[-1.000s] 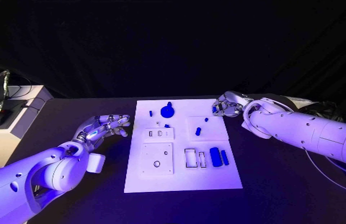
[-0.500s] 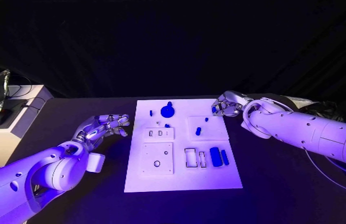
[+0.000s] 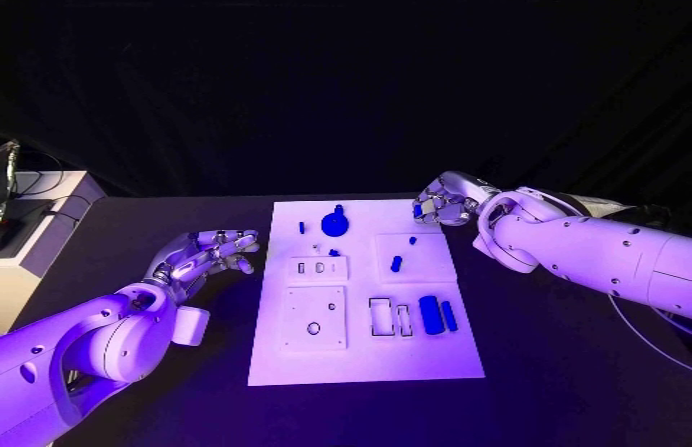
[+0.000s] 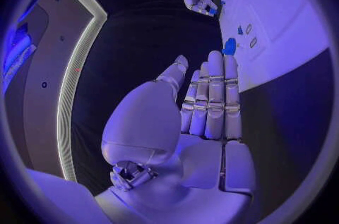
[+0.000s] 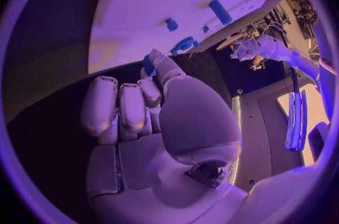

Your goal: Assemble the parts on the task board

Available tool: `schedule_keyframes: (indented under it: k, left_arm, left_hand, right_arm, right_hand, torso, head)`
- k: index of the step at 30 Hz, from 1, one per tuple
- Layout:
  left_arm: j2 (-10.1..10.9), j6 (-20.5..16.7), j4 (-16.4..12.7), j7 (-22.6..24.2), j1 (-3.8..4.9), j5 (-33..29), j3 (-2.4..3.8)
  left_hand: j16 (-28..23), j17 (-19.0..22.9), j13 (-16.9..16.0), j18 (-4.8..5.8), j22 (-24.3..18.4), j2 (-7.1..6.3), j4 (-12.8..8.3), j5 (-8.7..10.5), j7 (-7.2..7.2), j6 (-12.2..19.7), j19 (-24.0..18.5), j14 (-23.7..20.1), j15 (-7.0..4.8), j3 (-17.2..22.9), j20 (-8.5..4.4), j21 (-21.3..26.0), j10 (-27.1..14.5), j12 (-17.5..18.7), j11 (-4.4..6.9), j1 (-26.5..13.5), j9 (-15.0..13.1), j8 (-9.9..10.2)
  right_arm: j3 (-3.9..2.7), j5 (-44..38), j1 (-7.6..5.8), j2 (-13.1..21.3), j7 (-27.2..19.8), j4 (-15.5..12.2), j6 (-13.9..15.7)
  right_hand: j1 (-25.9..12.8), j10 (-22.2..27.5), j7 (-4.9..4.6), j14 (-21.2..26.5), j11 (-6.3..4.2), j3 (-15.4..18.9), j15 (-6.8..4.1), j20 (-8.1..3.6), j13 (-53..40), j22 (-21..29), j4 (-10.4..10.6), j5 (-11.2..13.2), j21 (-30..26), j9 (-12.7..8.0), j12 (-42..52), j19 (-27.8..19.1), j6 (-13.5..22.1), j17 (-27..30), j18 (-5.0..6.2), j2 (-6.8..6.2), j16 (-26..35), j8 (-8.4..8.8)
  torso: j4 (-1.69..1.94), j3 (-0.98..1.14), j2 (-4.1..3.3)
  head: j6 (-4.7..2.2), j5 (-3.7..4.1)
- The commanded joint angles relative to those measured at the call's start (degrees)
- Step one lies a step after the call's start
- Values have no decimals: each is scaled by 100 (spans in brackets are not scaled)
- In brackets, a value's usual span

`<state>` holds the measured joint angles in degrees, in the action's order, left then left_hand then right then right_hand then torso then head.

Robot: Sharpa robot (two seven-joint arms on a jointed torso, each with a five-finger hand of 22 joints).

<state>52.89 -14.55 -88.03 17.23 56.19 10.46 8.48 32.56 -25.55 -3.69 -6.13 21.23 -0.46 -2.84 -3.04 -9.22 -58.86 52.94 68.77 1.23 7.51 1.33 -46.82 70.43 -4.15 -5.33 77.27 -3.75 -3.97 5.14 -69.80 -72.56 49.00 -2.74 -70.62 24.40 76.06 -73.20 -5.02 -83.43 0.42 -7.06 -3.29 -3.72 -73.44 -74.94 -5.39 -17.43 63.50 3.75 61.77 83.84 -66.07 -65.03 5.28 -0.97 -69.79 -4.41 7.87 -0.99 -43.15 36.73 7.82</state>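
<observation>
Flat white task board (image 3: 364, 357) bears rounded blue parts (image 3: 431, 313).

The task board (image 3: 368, 357) is looking matt and smooth, the parts (image 3: 431, 313) perhaps plastic. Both arms' shells (image 3: 606, 252) are gleaming glossy; the table (image 3: 577, 367) is showing a dull, dark finish.

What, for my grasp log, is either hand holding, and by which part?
The right hand pinches a small blue part at its fingertips; which end cannot be told. The left hand holds nothing.
</observation>
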Motion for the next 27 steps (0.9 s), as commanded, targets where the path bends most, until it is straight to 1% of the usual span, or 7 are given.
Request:
schedule_keyframes:
  k: [1, 8, 9, 12, 18, 26, 27]
  left_arm:
    - [-10, 77, -15, 34, -1, 18, 4]
    - [-21, 89, -30, -1, -1, 18, 4]
    - [-27, 89, -31, -5, -1, 18, 4]
    - [-44, 86, -40, -11, -1, 18, 4]
    - [-57, 81, -62, -15, -1, 19, 4]
    - [-84, 84, -60, -23, 0, 19, 4]
    - [-88, 84, -58, -23, 0, 19, 4]
  left_hand:
    - [5, 8, 3, 74, -1, 48, -35, 7, 10, 6, 23, 19, 14, -24, 10, 31, -41, 12, 13, 29, -5, 17]
    - [6, 9, 3, 73, 2, 38, -45, 8, 6, 18, 20, 19, 16, -31, 12, 28, -44, 11, 10, 25, -2, 23]
    - [6, 9, 3, 73, 2, 38, -45, 8, 6, 18, 20, 19, 16, -31, 12, 28, -44, 11, 10, 25, -2, 23]
    - [6, 9, 3, 73, 2, 38, -45, 8, 6, 18, 20, 19, 16, -31, 12, 28, -44, 11, 10, 25, -2, 23]
    - [8, 11, 3, 71, 4, 47, -44, 8, 5, 17, 21, 20, 16, -32, 13, 26, -45, 9, 10, 18, -3, 20]
    - [8, 11, 3, 71, 4, 47, -44, 8, 5, 17, 21, 20, 16, -32, 13, 26, -45, 9, 10, 18, -3, 20]
    - [8, 11, 3, 71, 4, 47, -44, 8, 5, 17, 21, 20, 16, -32, 13, 26, -45, 9, 10, 18, -3, 20]
  right_arm:
    - [2, -339, -43, -2, 728, -338, 152]
    - [10, -747, -41, -169, 1469, -958, 254]
    - [15, -783, -29, -209, 1566, -1033, 284]
    - [38, -853, 11, -339, 1826, -1211, 381]
    - [83, -906, 136, -568, 2186, -1438, 546]
    - [126, -968, 316, -823, 2392, -1532, 600]
    - [133, -985, 336, -855, 2408, -1537, 597]
  right_hand:
    - [4, -30, -74, 3, -24, -6, -46, -71, -10, -873, -48, 29, 21, 7, -24, 278, -81, -11, -70, 45, -16, 20]
    - [-12, -10, -91, 7, -13, -61, -38, -64, 9, -865, -72, 74, -16, 7, -78, 273, -41, 2, -65, 70, 10, 32]
    - [-12, -10, -91, 7, -13, -61, -38, -64, 9, -865, -72, 74, -16, 7, -78, 273, -41, 2, -65, 70, 10, 32]
    - [-44, 3, -98, 9, -11, -98, -37, -63, 18, -859, -72, 54, -47, 4, -108, 271, -24, 16, -59, 92, 33, 39]
    - [-53, 8, -105, 6, -11, -129, -33, -61, 13, -852, -103, 11, -80, 6, -105, 274, -8, 39, -53, 92, 56, 35]
    - [-72, 9, -112, 1, -7, -148, -30, -59, 8, -849, -128, -7, -102, 7, -97, 277, 7, 50, -48, 94, 61, 36]
    - [-83, 7, -113, 0, -7, -145, -30, -59, 6, -848, -129, -10, -106, 6, -92, 278, 10, 53, -46, 87, 61, 37]
  torso:
    - [-25, -21, 24]
    - [-14, -48, 57]
    - [-18, -46, 55]
    - [-15, -72, 64]
    - [-18, -102, 74]
    - [7, -114, 69]
    - [2, -109, 70]
  head:
    - [-1, -32]
    - [63, -133]
    - [66, -147]
    - [85, -180]
    - [145, -272]
    - [204, -283]
    - [213, -294]
